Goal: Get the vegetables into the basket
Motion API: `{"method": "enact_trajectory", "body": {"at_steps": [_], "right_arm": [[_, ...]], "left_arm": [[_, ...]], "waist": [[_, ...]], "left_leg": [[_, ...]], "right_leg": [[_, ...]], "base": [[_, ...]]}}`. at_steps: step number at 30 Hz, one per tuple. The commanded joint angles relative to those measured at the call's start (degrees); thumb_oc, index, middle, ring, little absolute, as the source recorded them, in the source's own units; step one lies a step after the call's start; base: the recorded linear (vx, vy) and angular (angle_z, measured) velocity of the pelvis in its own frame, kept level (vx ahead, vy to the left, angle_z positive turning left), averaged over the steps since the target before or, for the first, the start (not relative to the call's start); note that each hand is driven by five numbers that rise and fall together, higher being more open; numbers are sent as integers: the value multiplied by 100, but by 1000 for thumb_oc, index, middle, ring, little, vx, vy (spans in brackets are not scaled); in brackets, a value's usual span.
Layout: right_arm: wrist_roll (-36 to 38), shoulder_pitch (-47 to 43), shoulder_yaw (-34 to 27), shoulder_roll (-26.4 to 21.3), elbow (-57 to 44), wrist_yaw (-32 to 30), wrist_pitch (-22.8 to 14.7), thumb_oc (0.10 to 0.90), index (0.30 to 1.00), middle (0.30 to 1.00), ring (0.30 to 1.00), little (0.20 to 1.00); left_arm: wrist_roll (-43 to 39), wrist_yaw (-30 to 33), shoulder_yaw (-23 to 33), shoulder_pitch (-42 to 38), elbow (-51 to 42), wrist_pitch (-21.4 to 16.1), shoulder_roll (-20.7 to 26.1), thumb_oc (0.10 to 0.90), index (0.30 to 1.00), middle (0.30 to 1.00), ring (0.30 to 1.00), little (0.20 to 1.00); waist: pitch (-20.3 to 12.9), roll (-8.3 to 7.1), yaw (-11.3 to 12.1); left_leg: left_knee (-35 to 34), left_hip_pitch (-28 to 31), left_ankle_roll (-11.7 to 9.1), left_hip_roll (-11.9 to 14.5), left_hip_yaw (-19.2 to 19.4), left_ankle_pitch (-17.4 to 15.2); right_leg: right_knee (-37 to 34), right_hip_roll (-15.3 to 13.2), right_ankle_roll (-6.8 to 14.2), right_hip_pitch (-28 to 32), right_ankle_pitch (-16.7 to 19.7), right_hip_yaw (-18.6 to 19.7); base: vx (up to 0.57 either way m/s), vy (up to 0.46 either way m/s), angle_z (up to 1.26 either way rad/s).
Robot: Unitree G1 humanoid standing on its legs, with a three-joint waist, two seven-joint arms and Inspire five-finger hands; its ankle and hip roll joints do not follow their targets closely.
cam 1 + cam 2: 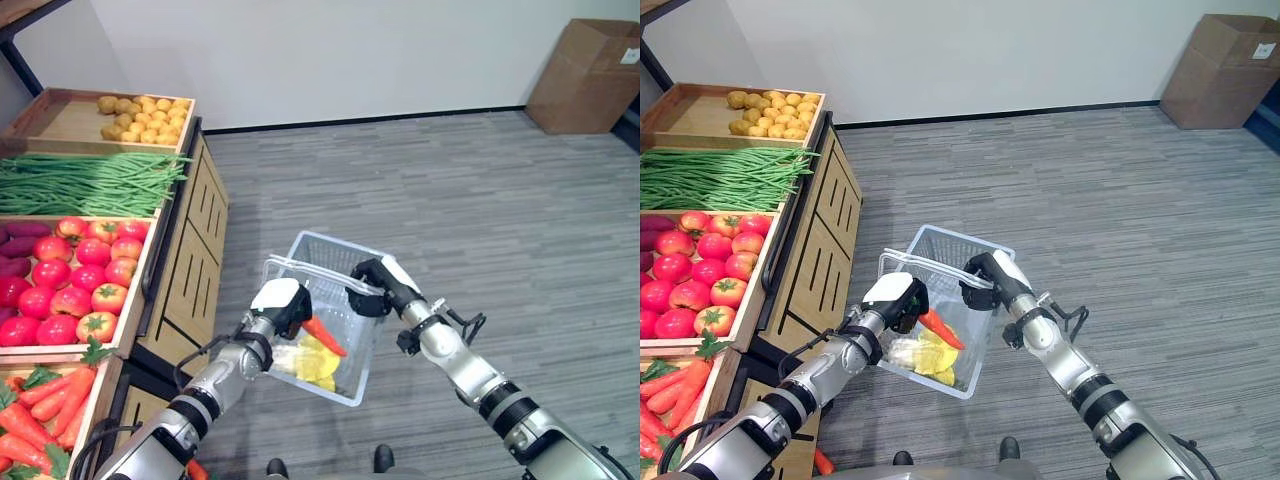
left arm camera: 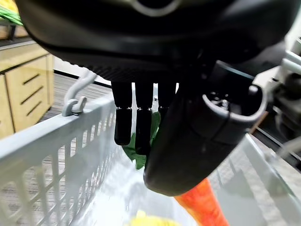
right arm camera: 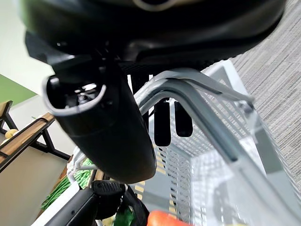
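Carrot (image 1: 325, 336): pinched in left hand (image 1: 283, 304) over basket (image 1: 345, 262); right hand (image 1: 372, 283) gripped handle; release low, inside the rim.

A shop-like produce corner: wooden display crates (image 1: 150, 275) of tomatoes (image 1: 80, 275), green beans (image 1: 85, 182), carrots (image 1: 45, 400).

Hidden and cut-off parts at the basket

The carrot's (image 1: 325, 336) leafy end sits behind the left robot hand (image 1: 283, 302); the yellow item (image 1: 318, 362) under it is too indistinct to name; the carrot crate (image 1: 95, 390) is cut off at the frame's edge.
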Motion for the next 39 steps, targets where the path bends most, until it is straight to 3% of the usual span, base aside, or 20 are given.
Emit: {"method": "enact_trajectory", "body": {"at_steps": [1, 6, 11, 17, 20, 22, 25, 29, 31, 33, 35, 39], "right_arm": [[403, -544, -281, 329, -849, -298, -774, 400, 300, 300, 300, 300], [357, -477, -378, 328, -667, -333, -737, 400, 300, 300, 300, 300], [296, -320, -606, 336, -246, -435, -662, 400, 300, 300, 300, 300], [112, -125, -1051, 266, 553, -554, -525, 400, 300, 300, 300, 300], [-190, -40, -1345, 63, 1354, -646, -370, 400, 300, 300, 300, 300], [-280, -65, -1362, 10, 1540, -646, -342, 400, 300, 300, 300, 300], [-470, -107, -1484, -173, 2185, -673, -266, 400, 300, 300, 300, 300], [-648, -235, -1571, -400, 3037, -656, -161, 400, 300, 300, 300, 300], [-722, -346, -1690, -582, 3703, -641, -81, 400, 300, 300, 300, 300], [-742, -390, -1699, -617, 3855, -649, -69, 400, 300, 300, 300, 300], [-776, -588, -1764, -760, 4549, -652, -16, 400, 300, 300, 300, 300], [-778, -631, -1831, -788, 4912, -661, 13, 400, 300, 300, 300, 300]], "left_arm": [[161, 445, 40, -515, 314, -166, 17, 900, 1000, 1000, 1000, 1000], [52, 344, 10, -357, -2, -288, 69, 900, 1000, 1000, 1000, 1000], [-668, 41, 26, 66, -751, -669, 147, 900, 1000, 1000, 1000, 1000], [-2138, -812, 196, 881, -1906, -1075, 520, 900, 1000, 1000, 1000, 1000], [-3263, -1214, 468, 1737, -2287, -1089, 759, 900, 1000, 1000, 1000, 1000], [-3448, -1314, 541, 1903, -2251, -1087, 802, 900, 1000, 1000, 1000, 1000], [-3734, -1491, 816, 2397, -1841, -999, 824, 900, 1000, 1000, 1000, 1000], [-3204, -1483, 1013, 2658, -715, -918, 781, 900, 1000, 1000, 1000, 1000], [-3230, -1247, 1631, 2714, 1148, -679, 166, 900, 1000, 1000, 1000, 1000], [-3272, -1172, 1781, 2665, 1466, -653, 45, 900, 1000, 1000, 1000, 1000], [-3378, -997, 2221, 2470, 2641, -526, -256, 900, 1000, 1000, 1000, 1000], [-3324, -919, 2397, 2385, 3122, -480, -351, 900, 1000, 1000, 1000, 1000]], "waist": [[-613, -296, 14], [-613, -301, 41], [-599, -301, 88], [-558, -307, 207], [-476, -270, 326], [-459, -262, 339], [-384, -246, 425], [-326, -242, 533], [-237, -226, 603], [-215, -214, 608], [-159, -184, 651], [-133, -166, 665]], "left_leg": [[6, -86, -158, 41, -110, -222], [6, -82, -157, 44, -128, -219], [6, -84, -147, 34, -185, -216], [6, -127, -135, 25, -310, -194], [6, -179, -131, 16, -417, -159], [6, -195, -132, 11, -444, -148], [6, -252, -135, 9, -500, -114], [6, -330, -142, 0, -585, -74], [6, -442, -152, -12, -649, -5], [6, -465, -154, -11, -670, 5], [6, -523, -172, -1, -718, 35], [6, -540, -185, 11, -728, 47]], "right_leg": [[4, -469, 474, -8, -47, -219], [4, -479, 470, 23, -53, -249], [4, -487, 459, 52, -60, -293], [4, -469, 441, 77, -78, -373], [4, -464, 432, 100, -84, -459], [4, -459, 428, 97, -87, -482], [4, -462, 426, 92, -85, -535], [4, -466, 426, 73, -85, -601], [4, -466, 414, 23, -62, -656], [4, -464, 408, 11, -59, -667], [4, -452, 385, -31, -57, -689], [4, -438, 374, -42, -70, -709]], "base": [[0, 0, 0], [0, 0, 0], [0, 0, 0], [5, -7, 2], [-3, -14, 12], [-16, -14, 13], [-21, -14, 12], [-16, -18, 14], [-54, -24, 14], [-21, -18, 17], [-12, -14, 4], [4, -12, 4]]}}
